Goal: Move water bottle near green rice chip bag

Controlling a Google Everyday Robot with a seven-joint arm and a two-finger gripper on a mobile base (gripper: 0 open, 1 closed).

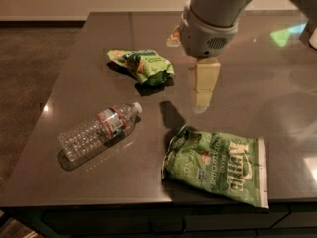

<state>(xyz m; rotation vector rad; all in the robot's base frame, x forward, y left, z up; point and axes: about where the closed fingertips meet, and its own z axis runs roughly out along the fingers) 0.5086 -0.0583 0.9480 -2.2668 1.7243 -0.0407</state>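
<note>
Front-left on the dark table (74, 78): water bottle (99, 131) lies on its side, set diagonally. Its white cap (137, 106) points up-right toward the table's middle, and its base points toward the front-left corner. The red-and-white label band (110, 122) sits nearer the cap end. Body is clear and ribbed. The bottle lies apart from every other item.

Green rice chip bag (143, 66) lies further back, beyond the cap end. It is bunched and bright green with orange and white print. Bottle and bag are well apart, with bare tabletop between them.

Gripper (202, 102) hangs just right of the green rice chip bag, cream-coloured and pointing down, its tip above the surface. It is seen side-on, but it is spread open. It is apart from the bottle, off to the right of the cap. Its dark shadow (172, 115) falls on the table between the cap and the front-right bag. The grey wrist housing (208, 29) sits above it, and the arm enters from the top right.

Larger flat light-green bag lettered "Kettle" (218, 167) lies front-right near the table's front edge, right of the bottle and not touching it.

The gripper's other finger shows at the left of the wrist housing. Brown floor (25, 58) lies left of the table.
</note>
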